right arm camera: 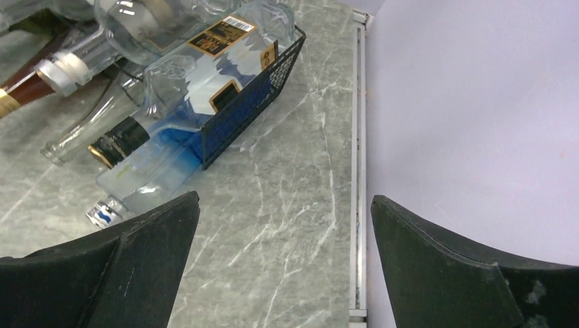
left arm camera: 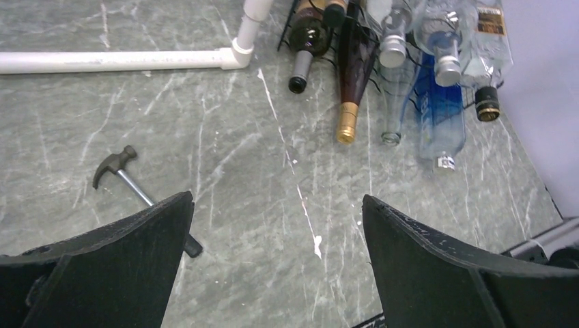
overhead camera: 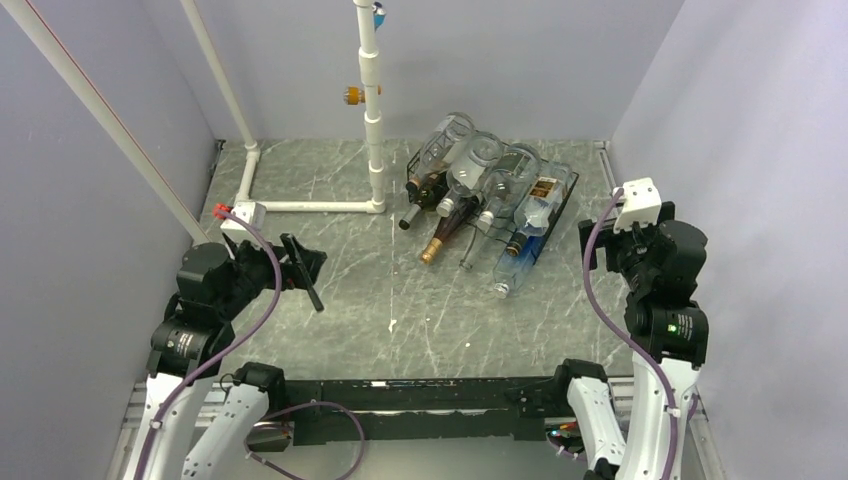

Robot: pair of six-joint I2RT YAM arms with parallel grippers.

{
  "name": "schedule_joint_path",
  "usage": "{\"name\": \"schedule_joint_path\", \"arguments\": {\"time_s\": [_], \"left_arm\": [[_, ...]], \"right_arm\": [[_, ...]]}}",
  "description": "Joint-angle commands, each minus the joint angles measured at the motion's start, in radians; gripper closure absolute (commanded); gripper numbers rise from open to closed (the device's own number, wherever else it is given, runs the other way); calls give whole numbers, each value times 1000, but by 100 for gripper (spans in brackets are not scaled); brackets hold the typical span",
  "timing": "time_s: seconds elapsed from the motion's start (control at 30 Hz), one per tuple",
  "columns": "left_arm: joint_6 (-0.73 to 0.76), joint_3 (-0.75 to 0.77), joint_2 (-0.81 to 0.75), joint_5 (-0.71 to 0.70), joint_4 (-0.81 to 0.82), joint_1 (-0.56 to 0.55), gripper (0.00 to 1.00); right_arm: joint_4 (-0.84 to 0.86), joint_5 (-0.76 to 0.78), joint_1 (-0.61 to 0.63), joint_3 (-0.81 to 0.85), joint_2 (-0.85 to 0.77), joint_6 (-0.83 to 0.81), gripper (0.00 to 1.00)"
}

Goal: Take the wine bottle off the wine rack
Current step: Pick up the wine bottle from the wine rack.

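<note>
From above, the wine rack [overhead camera: 562, 212] stands at the far middle-right of the grey marbled surface [overhead camera: 350, 300], just right of the white pipe frame [overhead camera: 372, 120]. Several bottles lie on it with their necks pointing toward the arms. The wine bottle [overhead camera: 452, 225], dark red-brown with a gold foil top, lies in the rack among them, and its neck sticks out past the rack's near edge. A dark bottle [overhead camera: 420, 202] with a black cap lies just to its left. The left tool [overhead camera: 305, 272] hangs at the near left, well apart from the rack, released and grasping nothing. The right tool [overhead camera: 615, 245] hangs near the rack's right end, also spread wide and empty.

In the left wrist view, both black fingers [left arm camera: 123, 260] stand far apart with only bare surface between them. A small hammer [left arm camera: 136, 188] lies on the surface, its handle end running behind the left finger. The rack and bottle necks sit at the top, the gold foil tip between the black-capped neck and a clear neck.

In the right wrist view, the fingers are again wide apart around nothing. The rack's grid side is at upper left, with a blue-tinted bottle [right arm camera: 157, 164] poking out beneath a labelled clear bottle [right arm camera: 205, 61]. A pale wall [right arm camera: 478, 102] fills the right.
</note>
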Motion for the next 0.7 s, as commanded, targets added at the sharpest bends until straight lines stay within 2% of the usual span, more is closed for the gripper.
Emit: {"name": "schedule_joint_path", "arguments": {"time_s": [0.0, 0.2, 0.37, 0.47, 0.67], "left_arm": [[14, -4, 2, -24, 7, -46, 1], [35, -24, -2, -55, 26, -50, 1], [61, -12, -15, -59, 30, -50, 1], [57, -6, -14, -26, 42, -50, 1], [24, -19, -7, 60, 76, -50, 1]], "right_arm": [[-4, -108, -14, -25, 9, -134, 0], [-6, -352, -53, -6, 75, -210, 0], [-11, -499, -73, 17, 138, -254, 0], [-3, -535, -72, 38, 171, -251, 0], [24, -507, -53, 72, 219, -172, 0]]}}
